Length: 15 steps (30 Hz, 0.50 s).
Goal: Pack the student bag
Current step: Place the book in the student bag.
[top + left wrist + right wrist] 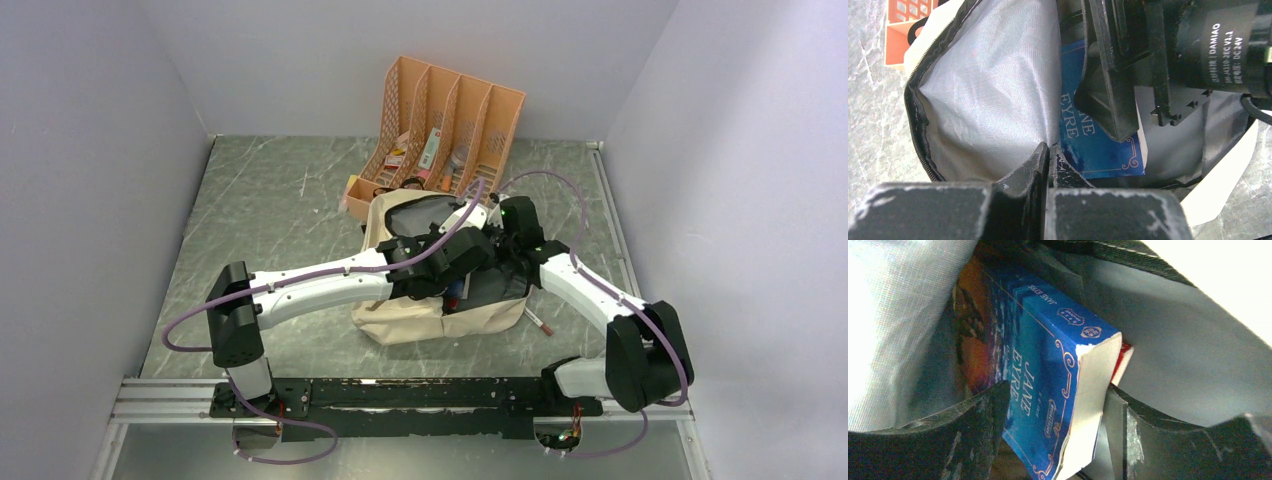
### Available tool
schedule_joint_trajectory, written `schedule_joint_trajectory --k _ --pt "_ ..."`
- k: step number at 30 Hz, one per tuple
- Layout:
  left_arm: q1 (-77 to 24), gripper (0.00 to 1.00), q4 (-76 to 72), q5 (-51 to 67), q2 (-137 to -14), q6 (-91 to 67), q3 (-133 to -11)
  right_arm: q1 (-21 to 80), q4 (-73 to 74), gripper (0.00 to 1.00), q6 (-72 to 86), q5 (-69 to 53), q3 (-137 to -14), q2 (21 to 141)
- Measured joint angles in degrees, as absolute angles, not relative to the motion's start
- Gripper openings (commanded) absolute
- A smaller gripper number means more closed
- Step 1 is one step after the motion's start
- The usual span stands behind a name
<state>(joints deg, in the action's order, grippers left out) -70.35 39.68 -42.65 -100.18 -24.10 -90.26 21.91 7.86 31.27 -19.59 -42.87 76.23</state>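
The beige student bag (412,320) lies open in the middle of the table, its grey lining (993,90) showing. My left gripper (1049,150) is shut on a fold of that lining at the bag's mouth and holds it open; in the top view it (452,265) sits over the opening. My right gripper (1058,410) is inside the bag, open around a blue "Jane Eyre" book (1048,355), one finger on the cover and one on the back. The book (1098,145) also shows in the left wrist view, partly behind the right gripper's finger (1108,100).
The orange file organizer (440,120) with several items stands just behind the bag. A pen (540,322) lies on the table at the bag's right. A red-edged item (1124,357) sits behind the book inside the bag. Grey walls enclose the table.
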Motion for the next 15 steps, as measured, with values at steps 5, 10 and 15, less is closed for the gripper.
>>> schedule_joint_trajectory --k 5,10,15 --pt "-70.3 0.05 39.7 -42.7 -100.2 -24.2 -90.2 21.9 13.1 0.71 28.3 -14.5 -44.9 74.1" --pt "-70.3 0.05 39.7 -42.6 -100.2 -24.2 -90.2 21.9 17.8 0.71 25.9 -7.6 -46.6 70.1" --pt "-70.3 0.13 39.7 -42.0 -100.2 -24.1 -90.2 21.8 20.4 0.71 25.3 -0.2 -47.8 64.6"
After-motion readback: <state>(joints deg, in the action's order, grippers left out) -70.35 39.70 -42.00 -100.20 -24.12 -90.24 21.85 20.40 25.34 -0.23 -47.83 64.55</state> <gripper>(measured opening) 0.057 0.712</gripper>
